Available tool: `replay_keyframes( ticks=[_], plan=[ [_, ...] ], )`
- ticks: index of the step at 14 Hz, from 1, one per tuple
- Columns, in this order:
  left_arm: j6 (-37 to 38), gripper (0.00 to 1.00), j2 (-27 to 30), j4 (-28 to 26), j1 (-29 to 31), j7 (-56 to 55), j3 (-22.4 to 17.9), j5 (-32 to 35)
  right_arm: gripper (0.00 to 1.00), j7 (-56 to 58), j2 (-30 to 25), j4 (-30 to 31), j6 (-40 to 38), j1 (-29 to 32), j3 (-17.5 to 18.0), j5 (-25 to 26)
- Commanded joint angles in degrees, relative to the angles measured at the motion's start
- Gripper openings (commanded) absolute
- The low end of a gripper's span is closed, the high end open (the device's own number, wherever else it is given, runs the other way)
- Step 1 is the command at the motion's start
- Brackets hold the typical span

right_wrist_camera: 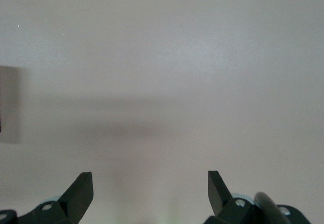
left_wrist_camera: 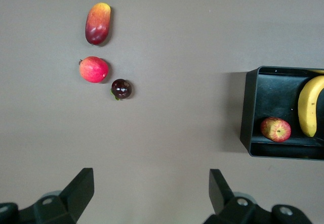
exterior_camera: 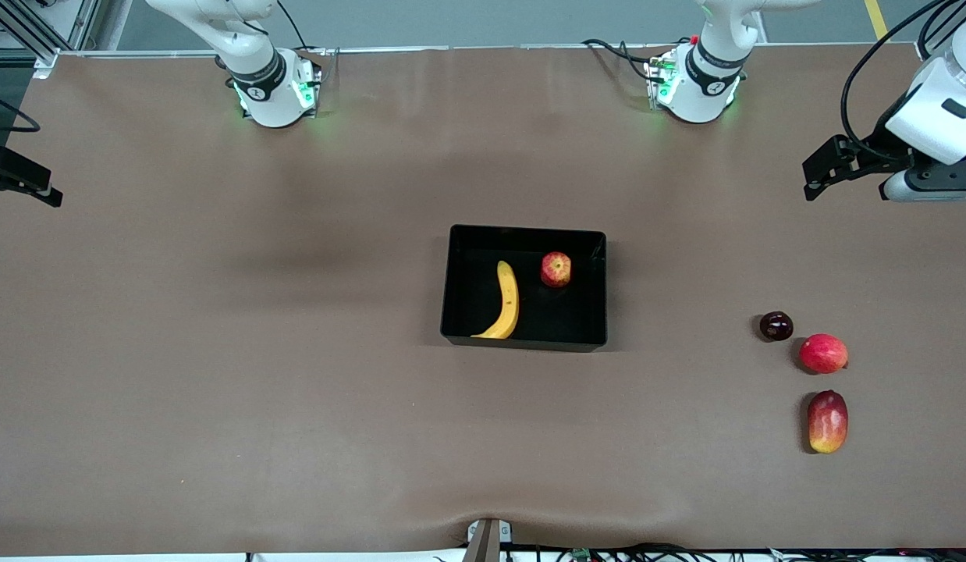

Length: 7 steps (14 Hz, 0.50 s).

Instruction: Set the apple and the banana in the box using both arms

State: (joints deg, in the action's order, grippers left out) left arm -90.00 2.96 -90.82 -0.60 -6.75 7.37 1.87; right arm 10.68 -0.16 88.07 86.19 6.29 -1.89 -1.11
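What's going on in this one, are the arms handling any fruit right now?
No. The banana and the apple lie apart in the black box at mid-table. The left gripper hangs open and empty over bare table at the left arm's end; the right gripper is open and empty over bare table too. A mango-like fruit, a pinkish-red fruit and a dark round fruit sit untouched.

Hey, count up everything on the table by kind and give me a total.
Banana: 1
Apple: 1
Pinkish-red round fruit: 1
Mango-like fruit: 1
Dark purple round fruit: 1
Black box: 1
Total: 6
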Motion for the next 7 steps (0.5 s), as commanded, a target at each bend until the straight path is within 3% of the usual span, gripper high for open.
replay_keyframes(
  ticks=[1,7],
  plan=[
    [0.97,1.0,0.47,0.56,0.16,-0.28,-0.07,-1.17,1.0,-0.57,-0.72,0.44,-0.23,0.3,0.66,-0.12],
    [0.97,1.0,0.38,0.56,0.25,-0.54,-0.07,-1.08,1.0,-0.57,-0.72,0.26,-0.23,-0.31,0.92,-1.43]
  ],
)
